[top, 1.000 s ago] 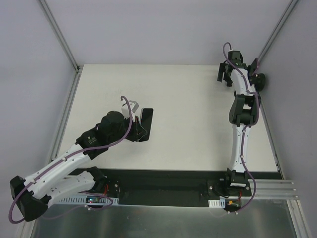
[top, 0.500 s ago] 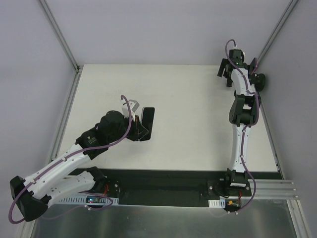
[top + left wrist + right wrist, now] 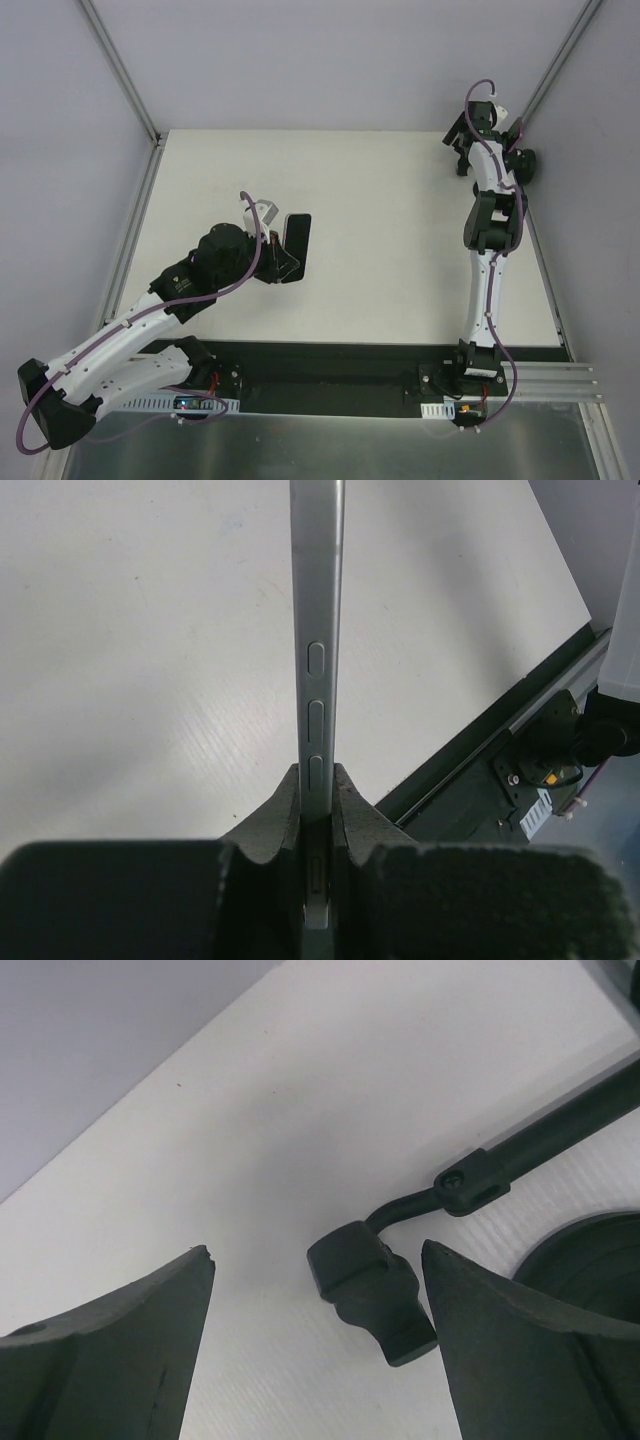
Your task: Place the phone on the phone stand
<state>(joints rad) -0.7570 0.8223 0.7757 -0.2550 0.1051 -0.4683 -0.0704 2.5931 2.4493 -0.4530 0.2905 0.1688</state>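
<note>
Left pincer (image 3: 318, 810) is grasping the phone (image 3: 318, 630) edgewise; right pincer (image 3: 315, 1260), released, is straddling the stand (image 3: 372, 1300). The narrow grip is risking phone rotation or slippage.

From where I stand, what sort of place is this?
Probably a robot test cell: white table boxed in by grey panels, left arm and right arm bolted at its near edge.

Pretty monochrome setup tbh. The phone (image 3: 294, 243) looks black from above, but its edge is silver-grey with matching buttons. The phone stand (image 3: 372, 1295) is matte black. The worktop (image 3: 390, 240) is white with faint fine ribbing. Left arm (image 3: 120, 340) and right arm (image 3: 487, 290) are white with black joints and purple cables (image 3: 262, 235). Walls (image 3: 300, 60) are pale lilac-grey.
</note>
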